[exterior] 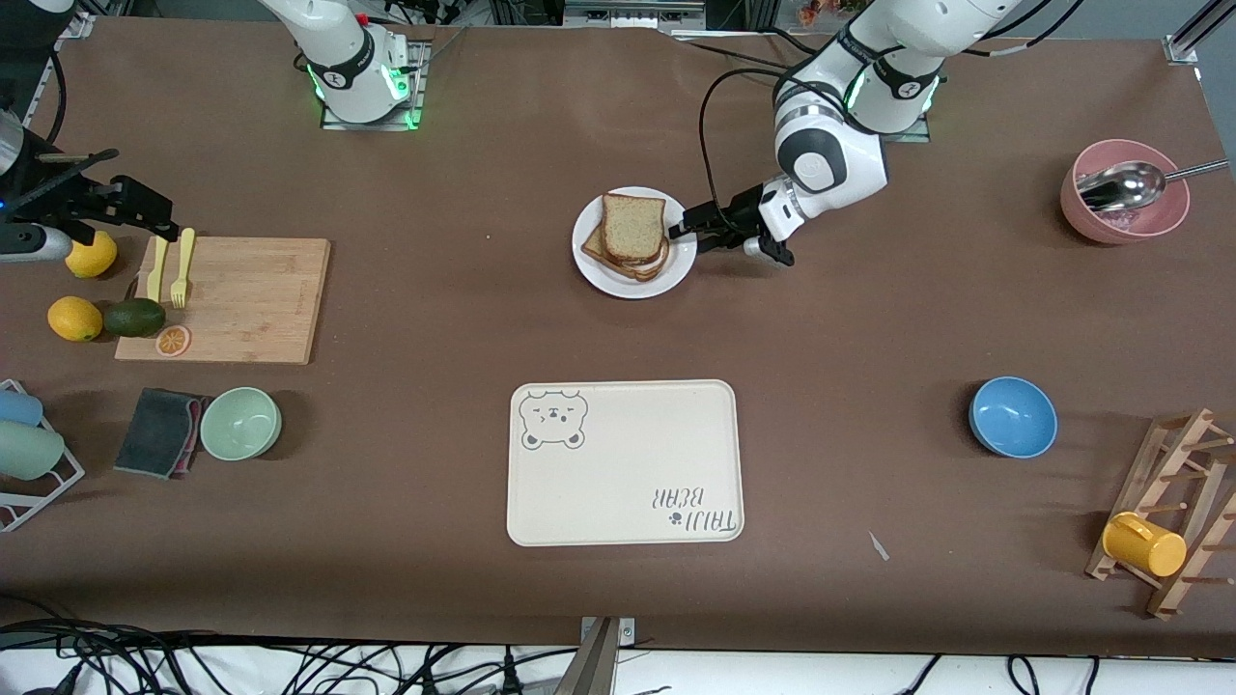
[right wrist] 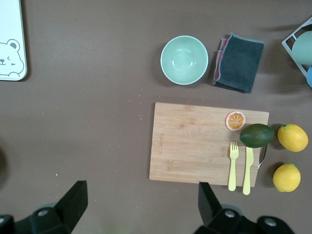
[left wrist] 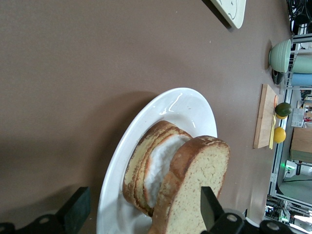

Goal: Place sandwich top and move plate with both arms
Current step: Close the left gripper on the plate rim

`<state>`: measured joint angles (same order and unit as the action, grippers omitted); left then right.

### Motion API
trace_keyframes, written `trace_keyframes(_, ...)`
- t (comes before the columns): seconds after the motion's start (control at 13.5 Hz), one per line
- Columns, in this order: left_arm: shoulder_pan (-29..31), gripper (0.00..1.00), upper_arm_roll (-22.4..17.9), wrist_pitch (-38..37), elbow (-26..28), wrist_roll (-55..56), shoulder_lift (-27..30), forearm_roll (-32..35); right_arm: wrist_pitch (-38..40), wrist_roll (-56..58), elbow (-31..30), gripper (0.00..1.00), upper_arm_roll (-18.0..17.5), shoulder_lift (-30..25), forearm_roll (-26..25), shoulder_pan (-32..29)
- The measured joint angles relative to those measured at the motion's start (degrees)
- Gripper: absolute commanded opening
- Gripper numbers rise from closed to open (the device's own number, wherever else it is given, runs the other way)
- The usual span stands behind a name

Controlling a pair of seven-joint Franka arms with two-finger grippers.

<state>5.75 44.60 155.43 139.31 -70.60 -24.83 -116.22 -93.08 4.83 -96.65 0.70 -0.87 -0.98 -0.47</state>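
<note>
The sandwich top lies tilted on a stack of slices with white filling on the white plate, in the middle of the table near the robots' bases. In the left wrist view the sandwich top leans against the stack on the plate. My left gripper is open at the plate's edge toward the left arm's end, low over the rim, its fingers beside the stack. My right gripper is open and empty, held high over the right arm's end of the table.
A beige bear tray lies nearer the front camera than the plate. A wooden board with fork, knife, fruit and a green bowl sit at the right arm's end. A blue bowl, pink bowl and cup rack are at the left arm's end.
</note>
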Motion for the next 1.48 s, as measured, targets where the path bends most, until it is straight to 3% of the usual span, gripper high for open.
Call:
trace_keyframes(0.3,0.0,0.8,-0.22,0.1,-0.03,-9.53,-1.93,-7.42,0.0,0.0,0.0,1.0,-0.01,0.0,0.0,0.0)
trace_keyframes(0.67,0.21,0.45,-0.36,0.13,-0.19,-12.28,-3.38,-8.35,0.0,0.0,0.0,1.0,-0.02,0.0,0.0,0.0)
trace_keyframes(0.82,0.21,0.37,-0.36,0.13,-0.2,-12.3,-3.39,-8.35,0.0,0.0,0.0,1.0,-0.03,0.0,0.0,0.0)
trace_keyframes(1.48,0.21,0.12,-0.37,0.4,-0.2,-12.63,-3.73,-8.35,0.0,0.0,0.0,1.0,-0.03,0.0,0.0,-0.01)
